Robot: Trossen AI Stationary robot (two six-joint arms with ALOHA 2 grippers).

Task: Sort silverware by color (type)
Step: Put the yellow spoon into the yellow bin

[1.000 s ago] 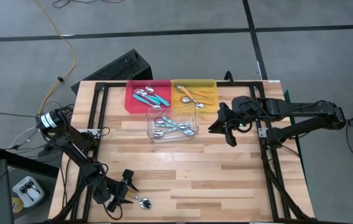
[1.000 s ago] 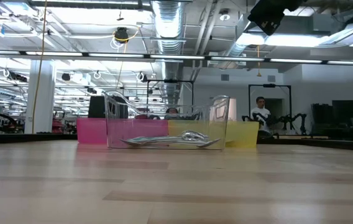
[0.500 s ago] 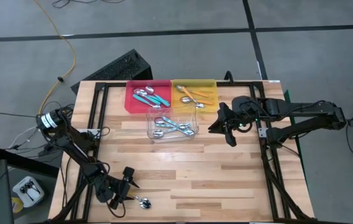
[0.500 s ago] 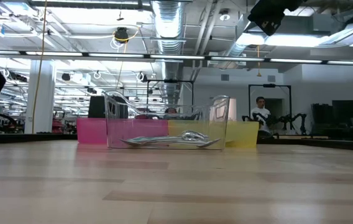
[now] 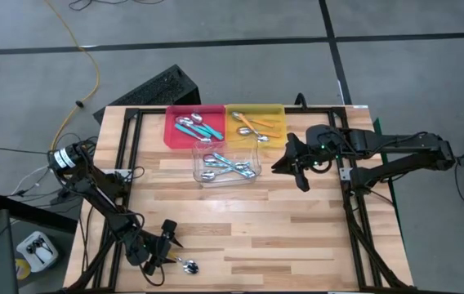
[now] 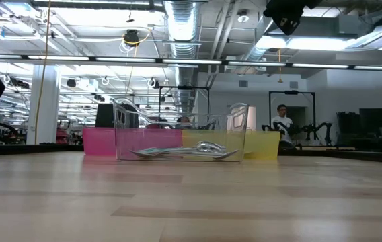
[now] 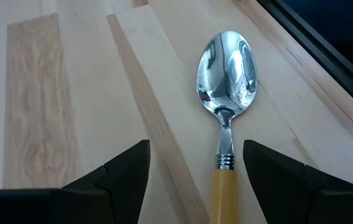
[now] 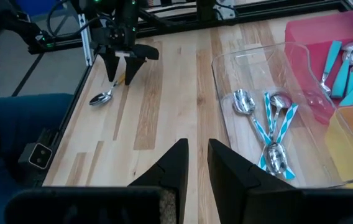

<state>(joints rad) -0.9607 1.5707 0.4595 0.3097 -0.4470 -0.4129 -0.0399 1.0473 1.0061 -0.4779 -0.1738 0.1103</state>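
from above, the left gripper (image 5: 169, 247) sits at the lower left of the table (image 5: 281, 229) with its jaws wide apart over an orange spoon (image 5: 188, 265), while the right gripper (image 5: 291, 166), jaws nearly together and holding nothing, hangs right of the clear tray (image 5: 227, 162). in the left wrist view the orange spoon (image 7: 226, 99) lies flat between the fingers (image 7: 123, 171), and the right wrist view shows pale blue spoons (image 8: 266, 127) in the clear tray (image 8: 226, 68) and teal spoons (image 8: 341, 65) in the red tray (image 8: 307, 31).

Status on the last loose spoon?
Left gripper open, fingers astride the orange-handled spoon flat on the table, not gripped. Right gripper idle beside the clear tray. Nothing in the way.
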